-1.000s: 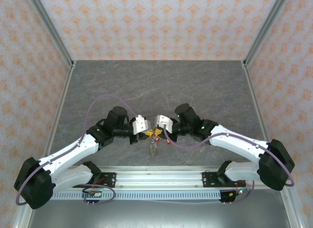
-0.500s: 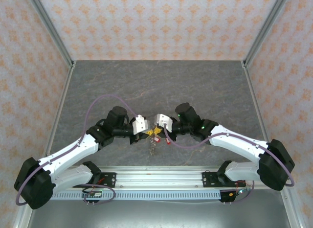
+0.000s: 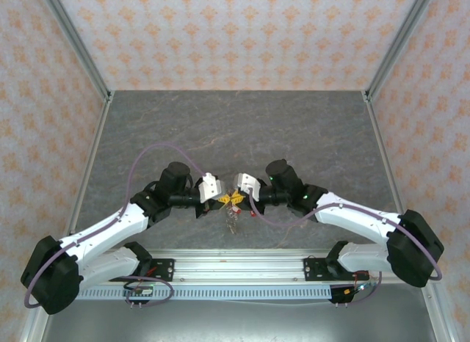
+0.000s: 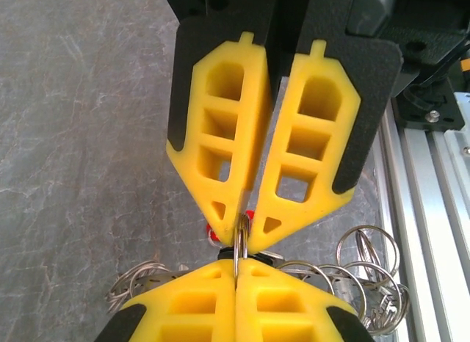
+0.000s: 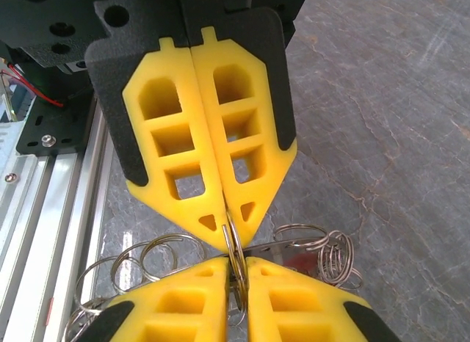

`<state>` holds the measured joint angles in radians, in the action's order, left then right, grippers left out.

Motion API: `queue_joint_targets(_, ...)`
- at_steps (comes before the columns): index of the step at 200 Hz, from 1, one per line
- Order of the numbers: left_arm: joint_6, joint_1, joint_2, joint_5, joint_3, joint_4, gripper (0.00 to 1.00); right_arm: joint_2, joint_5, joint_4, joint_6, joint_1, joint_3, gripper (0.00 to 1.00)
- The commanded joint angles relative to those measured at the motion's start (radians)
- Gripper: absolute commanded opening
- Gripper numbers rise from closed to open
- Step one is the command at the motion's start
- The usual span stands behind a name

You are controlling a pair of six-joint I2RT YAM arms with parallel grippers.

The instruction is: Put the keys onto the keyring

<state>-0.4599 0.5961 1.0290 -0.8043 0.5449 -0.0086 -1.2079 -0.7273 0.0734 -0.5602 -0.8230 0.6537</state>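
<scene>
My two grippers meet tip to tip over the near middle of the table. The keyring (image 4: pixel 239 243), a thin grey hoop seen edge-on, runs between both pairs of yellow fingers. My left gripper (image 4: pixel 236 267) (image 3: pixel 224 201) is shut tight on it. My right gripper (image 5: pixel 236 267) (image 3: pixel 239 200) pinches the same keyring (image 5: pixel 233 243), its jaws a wire's width apart. The keys (image 3: pixel 233 223) hang in a bunch under the grippers, with a red tag (image 3: pixel 253 214) at their right. Another red tag (image 4: pixel 211 230) peeks out behind the fingers.
Several small split rings (image 4: pixel 369 263) (image 5: pixel 150 258) and a flat metal piece (image 5: pixel 294 248) dangle around the fingertips. The aluminium rail (image 3: pixel 235 272) with the arm bases runs along the near edge. Patterned walls (image 3: pixel 235 34) close in the grey table (image 3: pixel 235 129).
The meeting point of the grippers has stayed where it was. The right jaws have eased apart a little round the ring. The key bunch still hangs below.
</scene>
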Motion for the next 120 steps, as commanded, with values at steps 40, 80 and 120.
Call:
queue_joint_targets(40,0.034,0.008,-0.012,-0.072,-0.002,0.136,0.00,0.019,-0.063,0.117,0.046,0.039,-0.050,0.09)
queue_joint_targets(80,0.023,0.007,-0.014,-0.025,-0.003,0.103,0.03,0.059,-0.061,0.102,0.056,0.048,-0.046,0.00)
queue_joint_targets(120,0.029,0.008,-0.018,0.044,0.022,0.063,0.12,0.053,-0.048,0.043,0.046,0.048,-0.008,0.00)
